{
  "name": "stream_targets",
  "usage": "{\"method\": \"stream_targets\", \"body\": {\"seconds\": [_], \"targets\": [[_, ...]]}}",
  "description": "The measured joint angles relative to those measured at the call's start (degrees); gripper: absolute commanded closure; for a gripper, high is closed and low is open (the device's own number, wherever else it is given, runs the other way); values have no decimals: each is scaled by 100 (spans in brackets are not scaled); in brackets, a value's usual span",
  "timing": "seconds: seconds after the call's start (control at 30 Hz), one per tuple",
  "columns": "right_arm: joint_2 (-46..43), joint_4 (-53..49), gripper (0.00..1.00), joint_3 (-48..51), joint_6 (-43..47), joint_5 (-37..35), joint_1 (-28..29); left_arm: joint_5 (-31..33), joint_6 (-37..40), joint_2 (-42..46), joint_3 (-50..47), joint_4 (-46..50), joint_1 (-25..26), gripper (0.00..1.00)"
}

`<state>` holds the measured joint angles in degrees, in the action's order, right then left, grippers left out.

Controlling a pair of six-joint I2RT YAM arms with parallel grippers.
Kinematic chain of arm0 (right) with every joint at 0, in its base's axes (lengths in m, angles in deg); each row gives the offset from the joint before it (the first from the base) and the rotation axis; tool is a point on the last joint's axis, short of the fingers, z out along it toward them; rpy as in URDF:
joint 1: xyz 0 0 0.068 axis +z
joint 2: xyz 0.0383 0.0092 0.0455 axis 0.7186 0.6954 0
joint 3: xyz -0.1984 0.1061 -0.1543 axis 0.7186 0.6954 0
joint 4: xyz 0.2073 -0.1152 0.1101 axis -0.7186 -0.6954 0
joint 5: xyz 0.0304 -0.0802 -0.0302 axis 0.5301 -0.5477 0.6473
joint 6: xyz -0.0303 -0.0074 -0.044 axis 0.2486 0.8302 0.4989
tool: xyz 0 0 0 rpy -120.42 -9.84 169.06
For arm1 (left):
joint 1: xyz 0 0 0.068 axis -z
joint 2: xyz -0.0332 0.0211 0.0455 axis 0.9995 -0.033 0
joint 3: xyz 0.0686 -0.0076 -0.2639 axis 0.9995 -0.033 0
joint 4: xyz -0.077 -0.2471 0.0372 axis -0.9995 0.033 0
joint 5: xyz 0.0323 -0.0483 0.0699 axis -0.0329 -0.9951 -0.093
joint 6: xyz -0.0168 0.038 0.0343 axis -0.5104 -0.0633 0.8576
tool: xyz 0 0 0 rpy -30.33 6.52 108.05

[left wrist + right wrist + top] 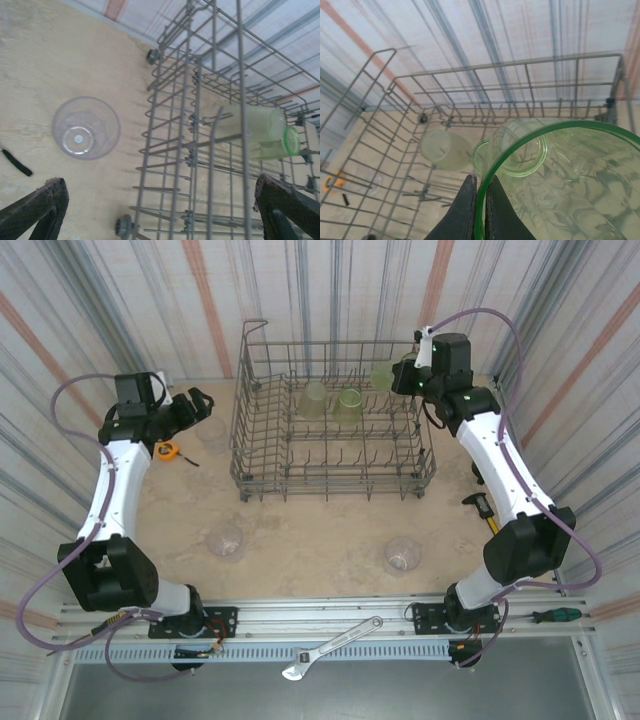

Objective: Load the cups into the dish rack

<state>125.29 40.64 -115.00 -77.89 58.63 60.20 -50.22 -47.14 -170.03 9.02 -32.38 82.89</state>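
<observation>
My right pincer [480,207] pinches a green cup [560,190] by its rim, fingers pressed together on the thin wall, over the rack [510,65]. A pale cup [445,150] sits inside at 11 o'clock. My left pincer [160,210] is spread wide (holding nothing), with a clear cup [86,127] at 10 o'clock, beside the rack.

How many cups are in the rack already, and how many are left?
Done: two yellow-green cups sit in the dish rack. In hand: the right gripper pinches a third green cup over the rack. Left: three clear cups wait on the table, one near the open left gripper.
</observation>
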Motion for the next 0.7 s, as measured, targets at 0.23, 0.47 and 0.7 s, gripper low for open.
{"method": "stream_targets", "body": {"seconds": [0.23,0.47,0.7], "targets": [[4,428,100,341,-575,640,-4,-306,-671,116,103,-4,155,1],[13,1276,100,789,-1495,1593,-264,-623,-1300,321,437,-166,570,1],[26,2221,100,1132,-2520,2350,-667,-780,-1799,129,925,-494,1316,1]]}}
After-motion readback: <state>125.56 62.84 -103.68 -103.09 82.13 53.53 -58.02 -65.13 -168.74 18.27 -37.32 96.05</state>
